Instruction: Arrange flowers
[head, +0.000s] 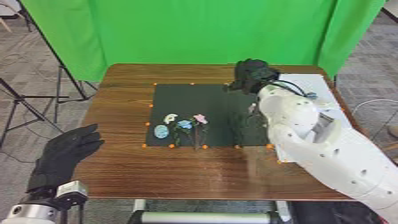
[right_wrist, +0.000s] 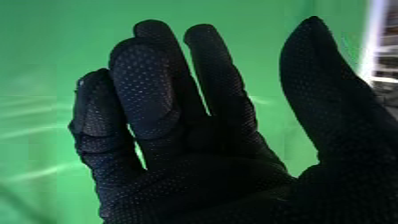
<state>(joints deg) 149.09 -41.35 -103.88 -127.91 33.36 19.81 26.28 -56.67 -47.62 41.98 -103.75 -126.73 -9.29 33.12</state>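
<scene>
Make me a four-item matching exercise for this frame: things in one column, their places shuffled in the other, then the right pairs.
1. pink flower
2. black-gloved right hand
3. green cloth curtain
4. black-gloved left hand

A. behind the brown wooden table
B. at the table's left side
C. on the dark rectangular mat
D. near the table's far edge

Pairs: 1-C, 2-D, 3-A, 4-B

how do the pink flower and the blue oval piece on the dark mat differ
The pink flower has an uneven, petalled outline, while the blue oval piece is smoothly rounded. The blue oval piece lies close to the mat's left edge; the pink flower sits farther in. Both are pale in colour and lie on the dark mat.
</scene>
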